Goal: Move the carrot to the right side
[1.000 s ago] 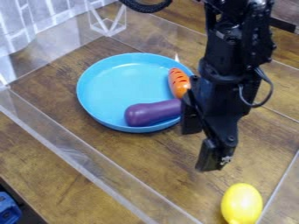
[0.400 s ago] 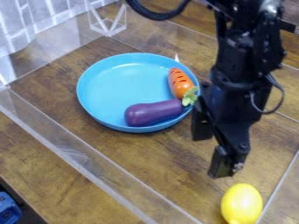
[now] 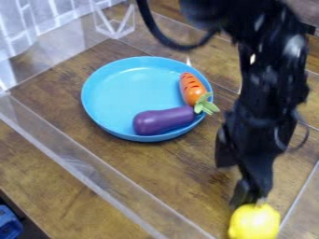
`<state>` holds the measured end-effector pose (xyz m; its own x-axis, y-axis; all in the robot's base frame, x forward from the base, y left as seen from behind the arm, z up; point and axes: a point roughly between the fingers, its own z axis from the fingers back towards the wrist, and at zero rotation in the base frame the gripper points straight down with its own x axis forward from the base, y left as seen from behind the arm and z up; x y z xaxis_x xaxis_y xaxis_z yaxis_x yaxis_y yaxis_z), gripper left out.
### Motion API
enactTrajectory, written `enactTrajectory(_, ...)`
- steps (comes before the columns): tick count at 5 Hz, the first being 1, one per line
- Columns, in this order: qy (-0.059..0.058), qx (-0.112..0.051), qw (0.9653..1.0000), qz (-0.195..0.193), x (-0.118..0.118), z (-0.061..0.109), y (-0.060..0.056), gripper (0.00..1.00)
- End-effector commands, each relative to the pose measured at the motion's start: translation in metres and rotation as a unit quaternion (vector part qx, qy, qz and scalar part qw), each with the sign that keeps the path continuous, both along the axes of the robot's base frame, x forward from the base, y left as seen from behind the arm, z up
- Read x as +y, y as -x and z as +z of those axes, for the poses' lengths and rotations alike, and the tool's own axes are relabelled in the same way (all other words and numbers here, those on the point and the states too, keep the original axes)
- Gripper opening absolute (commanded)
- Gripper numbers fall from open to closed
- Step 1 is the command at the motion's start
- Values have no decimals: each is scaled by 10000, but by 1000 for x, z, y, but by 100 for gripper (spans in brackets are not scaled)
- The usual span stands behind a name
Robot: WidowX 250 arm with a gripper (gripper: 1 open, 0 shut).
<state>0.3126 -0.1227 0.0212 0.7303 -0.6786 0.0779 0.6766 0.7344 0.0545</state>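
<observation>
The orange carrot with its green top lies on the right rim of the blue plate, leafy end toward the front. My gripper hangs pointing down to the right of the plate, well in front of the carrot and just above the yellow lemon. The arm is motion-blurred. The fingers look spread, with the lemon right at their tips.
A purple eggplant lies on the plate's front right edge, just below the carrot. Clear plastic walls fence the wooden table on the left and front. Another clear wall stands at the back.
The arm has swung right and down, away from the plate's edge and toward the lemon. The carrot and eggplant have not moved.
</observation>
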Motion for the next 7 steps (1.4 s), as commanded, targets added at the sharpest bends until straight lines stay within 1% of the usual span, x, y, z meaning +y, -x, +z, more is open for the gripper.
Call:
enactTrajectory(1, 61, -188, 9997, -173, -17, 12, -5, 100)
enactTrajectory(2, 65, -128, 9998, -151, -20, 10, -9, 100)
enactTrajectory(3, 74, -113, 9999, 9, -20, 8, -13, 100)
enactTrajectory(5, 88, -70, 9999, -115, -36, 5, -11, 100)
enactTrajectory(6, 81, -42, 9998, -187, -41, 3, -8, 100)
enactTrajectory(7, 68, -19, 9997, -232, -46, 3, -14, 100)
